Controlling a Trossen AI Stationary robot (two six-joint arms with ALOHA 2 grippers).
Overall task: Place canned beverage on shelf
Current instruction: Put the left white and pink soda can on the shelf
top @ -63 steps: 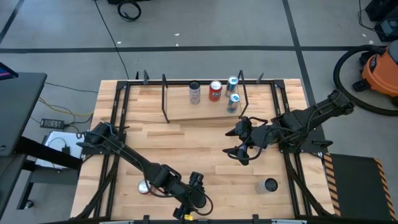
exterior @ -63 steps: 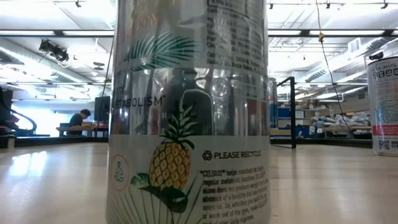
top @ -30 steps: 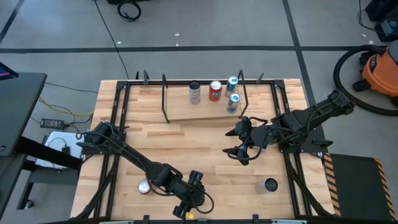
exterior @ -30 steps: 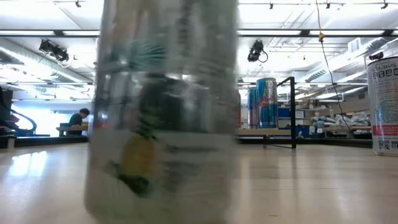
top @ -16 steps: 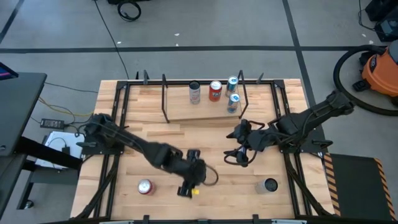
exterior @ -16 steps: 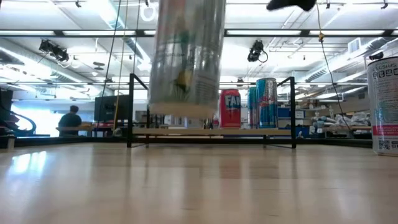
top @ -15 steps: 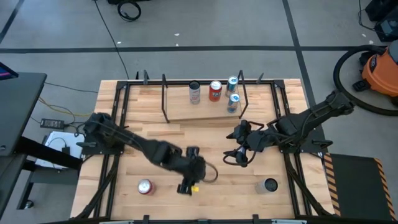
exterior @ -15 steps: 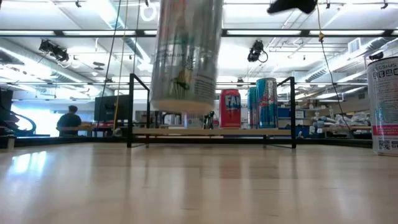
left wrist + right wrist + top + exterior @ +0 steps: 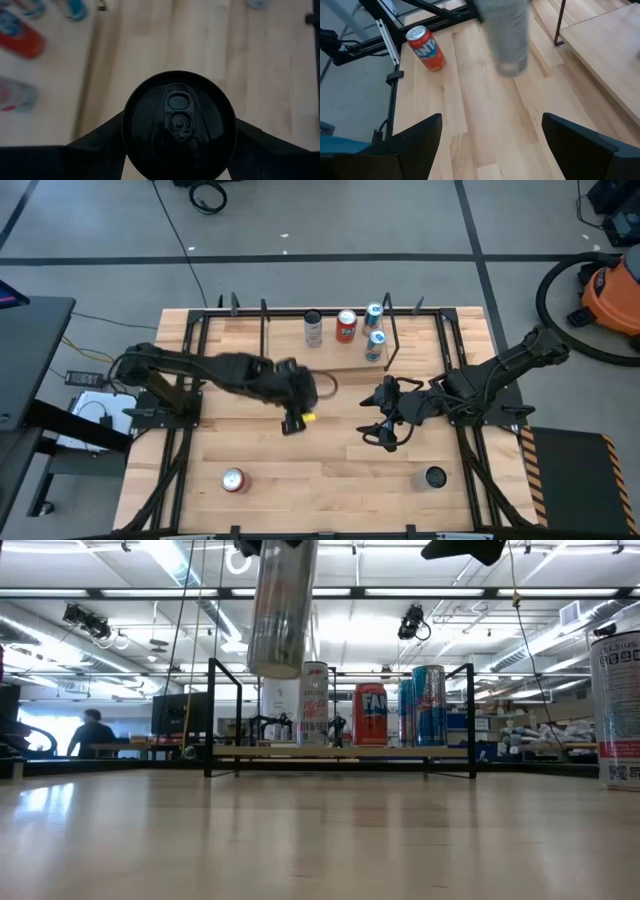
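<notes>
Above the table [image 9: 330, 480], left gripper [image 9: 291, 415] grips a can [image 9: 283, 610] midair, 6 o'clock of the shelf [image 9: 290, 355]; placing remains. Right gripper [image 9: 378, 420] waits wide.

L end effector [image 9: 292, 420] clamped mid-table; R end effector [image 9: 380, 418] spread.

Low view: the orange can [image 9: 370, 715] on the shelf [image 9: 340, 751] shows white letters "FA", the rest of the word turned out of sight. At the far right edge, a tall white can [image 9: 620, 705] reads "CELSIUS" near its top, partly cut off by the frame. The white can [image 9: 314, 705] beside the orange one carries red vertical lettering too small to read. Right wrist view: an orange can [image 9: 425, 48] standing on the table bears white lettering, seemingly "FANTA", tilted and blurred.
</notes>
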